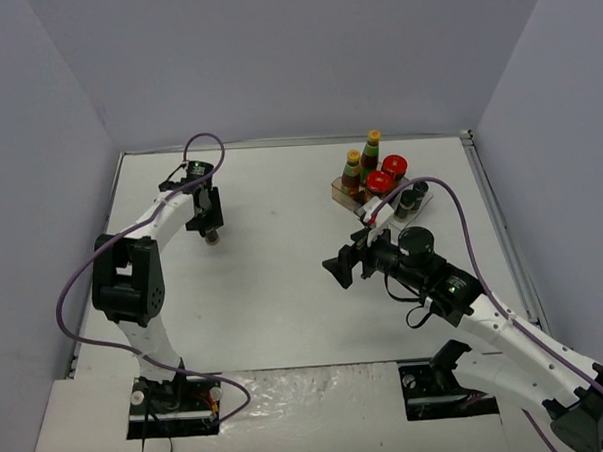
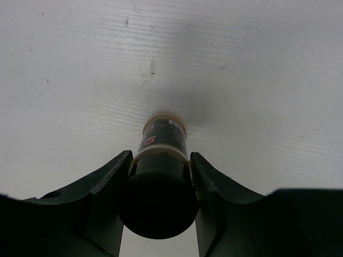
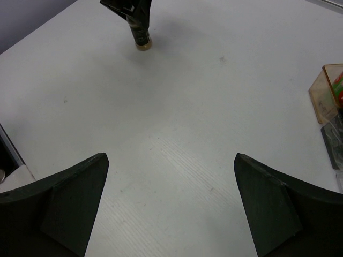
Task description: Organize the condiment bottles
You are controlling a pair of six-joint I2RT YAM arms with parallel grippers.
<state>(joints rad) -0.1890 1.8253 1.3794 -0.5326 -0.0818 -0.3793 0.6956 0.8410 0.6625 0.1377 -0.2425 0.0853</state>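
**Worktop stock: one shaker out, six pieces at the tray**

1. Small dark shaker (image 2: pixel 161 147): upright on the left half of the worktop (image 1: pixel 285 317), pinched at its cap between the left jaws. Whether its pale base touches the surface cannot be told.
2. Clear tray (image 1: pixel 337 192): far right quarter, well apart from the small dark shaker.
   - First tall bottle (image 1: pixel 353 172) and second tall bottle (image 1: pixel 371 148), both yellow-capped and upright.
   - Front jar (image 1: pixel 380 181) and rear jar (image 1: pixel 395 165), both red-lidded, just beside the bottles.
   - Two dark shakers (image 1: pixel 410 198) at the tray's right end; in it or beside it cannot be told.
3. Right jaws: spread wide, holding nothing, well above mid-worktop, near the tray's front corner and facing the small dark shaker.
4. Purple cable (image 1: pixel 203 140): loops above the left arm (image 1: pixel 151 218).

Room: a wide stretch of worktop separates item 1 from item 2. The tray sits near the back right corner, and the shaker is nearer the left edge.

Surface: white, finely ribbed, lightly scuffed.

Surround: plain pale walls (image 1: pixel 274 57) on three sides.
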